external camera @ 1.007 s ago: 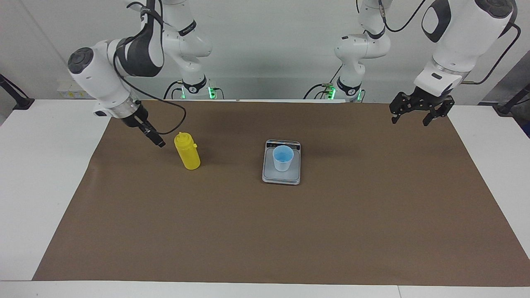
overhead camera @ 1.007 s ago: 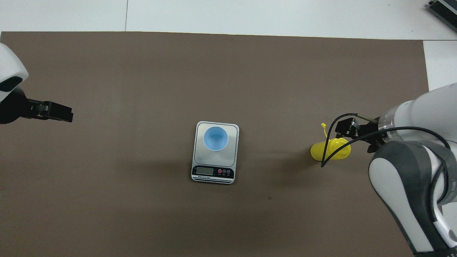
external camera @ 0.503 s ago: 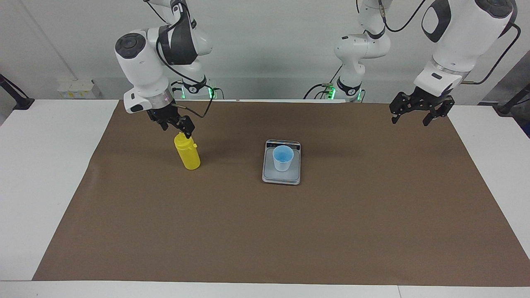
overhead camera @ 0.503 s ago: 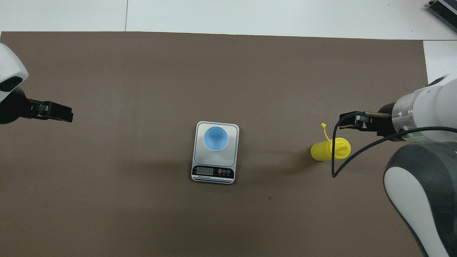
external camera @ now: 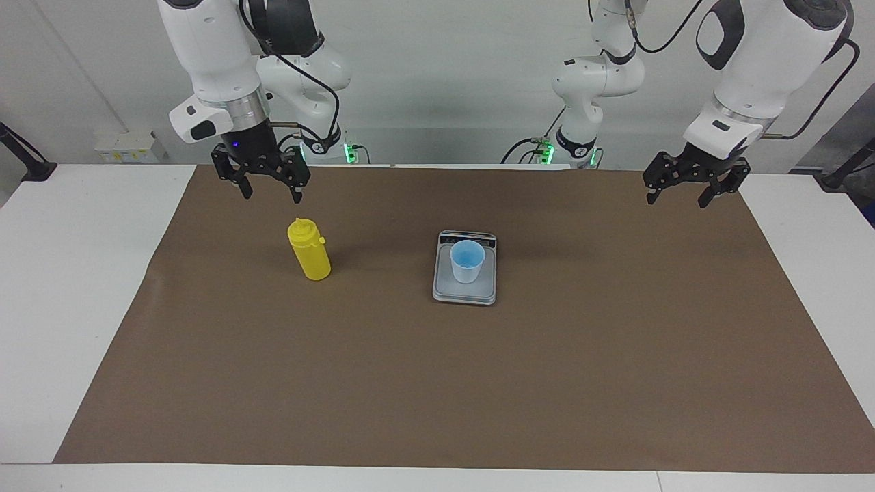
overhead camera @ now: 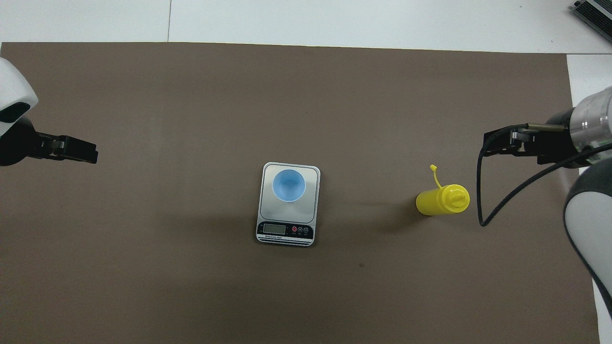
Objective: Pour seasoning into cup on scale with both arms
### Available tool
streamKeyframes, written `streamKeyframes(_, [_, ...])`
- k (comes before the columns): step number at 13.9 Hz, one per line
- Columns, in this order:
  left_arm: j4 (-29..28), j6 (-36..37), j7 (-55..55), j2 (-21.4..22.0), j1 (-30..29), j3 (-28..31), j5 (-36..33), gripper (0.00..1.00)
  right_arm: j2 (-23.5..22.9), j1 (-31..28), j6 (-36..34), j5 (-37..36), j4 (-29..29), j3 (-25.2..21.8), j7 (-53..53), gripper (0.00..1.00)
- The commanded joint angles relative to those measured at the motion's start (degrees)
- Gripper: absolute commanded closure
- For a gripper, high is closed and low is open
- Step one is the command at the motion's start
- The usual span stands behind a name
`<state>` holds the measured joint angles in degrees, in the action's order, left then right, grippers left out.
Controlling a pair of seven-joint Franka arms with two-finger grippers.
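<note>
Facing view: two white arms hang over one desk (external camera: 82, 287) covered by one brown paper sheet (external camera: 437, 383). The right gripper (external camera: 271, 195) is up in the air over the sheet at the right arm's end, its two fingers (external camera: 244, 189) pointing down and spread apart, holding nothing. Below those fingers and a little toward the middle of the desk stands one yellow squeeze bottle (external camera: 310, 251), upright, its small tethered cap sticking out at the shoulder; it is clear of the fingers. The left gripper (external camera: 677, 199) hangs over the sheet's edge at the left arm's end, fingers apart and empty, well away from everything else; that arm waits. Between the two sets of fingers, about mid-desk, lies one grey digital scale (external camera: 465, 287) with its dark display strip on the edge nearest the robots. One light blue cup (external camera: 467, 261) stands upright on its platform.

Overhead view: the right gripper (overhead camera: 497, 143) enters from the right arm's end, with the bottle (overhead camera: 442, 200) apart from its fingertips, toward the scale (overhead camera: 288, 217). The bottle's cap tether points away from the robots. The cup (overhead camera: 289, 185) sits on the scale's platform, on the half away from the display. The left gripper (overhead camera: 81, 152) reaches in over the sheet (overhead camera: 306, 95) at the other end, well apart from the scale, with nothing between its fingers.
</note>
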<state>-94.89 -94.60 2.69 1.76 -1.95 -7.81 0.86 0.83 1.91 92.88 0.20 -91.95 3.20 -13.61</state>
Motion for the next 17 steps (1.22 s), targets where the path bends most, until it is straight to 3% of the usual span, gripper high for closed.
streamKeyframes(1, [-2.4, -1.2, 0.0, 2.0, 0.4, 0.4, 0.6, 0.0, 0.2, -1.1, -4.5, -0.9, 1.1, 0.1, 2.7, 0.0])
streamKeyframes(4, [-2.4, -1.2, 0.0, 2.0, 0.4, 0.4, 0.6, 0.0, 1.4, -1.6, -7.2, -0.9, -0.9, 0.1, 2.7, 0.0])
streamKeyframes(9, [-2.6, -1.2, 0.0, 2.0, 0.4, 0.4, 0.6, 0.0, 2.5, -1.5, -0.2, -0.3, -4.4, 0.1, 6.7, 0.0])
streamKeyframes(17, [-3.6, -1.6, 0.0, 2.7, 0.5, 0.3, 0.6, 0.0, 2.6, -1.0, 0.2, -0.2, -4.7, 0.1, 6.8, 0.0])
